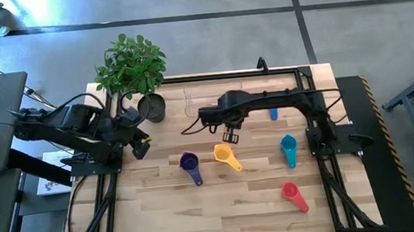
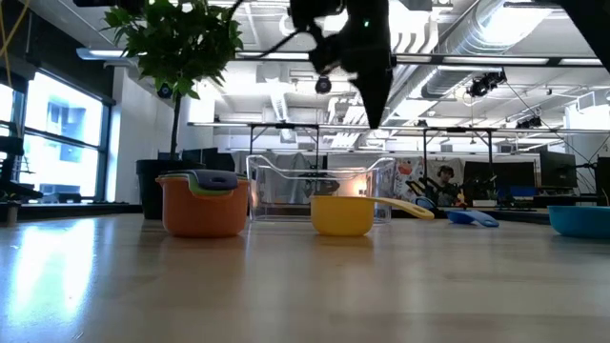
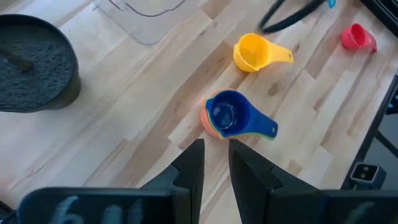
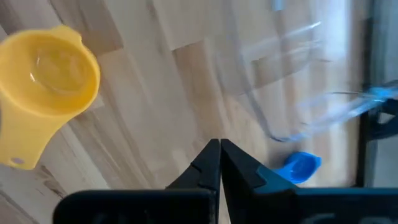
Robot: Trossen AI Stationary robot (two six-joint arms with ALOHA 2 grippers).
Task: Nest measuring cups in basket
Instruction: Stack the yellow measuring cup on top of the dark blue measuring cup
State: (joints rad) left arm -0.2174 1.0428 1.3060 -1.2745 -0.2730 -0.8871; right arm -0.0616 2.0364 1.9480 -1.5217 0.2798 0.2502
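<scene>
Near the table's middle lay the yellow cup [image 1: 225, 155], a shallow round scoop with a short flat handle, empty and upright on the wood. Left of it stood a nested stack [image 1: 189, 162]: the orange cup [image 2: 204, 206] at the bottom, a green rim [image 2: 197, 188] showing above it, and a purple-blue cup [image 3: 228, 113] on top with its handle pointing toward the near edge. The teal cup [image 1: 289, 148] lay to the right of the yellow one, the red cup [image 1: 292, 193] nearer the near right corner, and a small blue cup [image 1: 273, 113] farther back under the right arm. The basket [image 2: 320, 187], clear with low walls, sat at the far middle of the table, beside the dark plant pot [image 1: 153, 106]. The right gripper [image 1: 229, 137] hung above the yellow cup, fingers pressed together and holding nothing. The left gripper [image 1: 140, 146] waited at the table's left side, its fingers narrowly parted and empty.
</scene>
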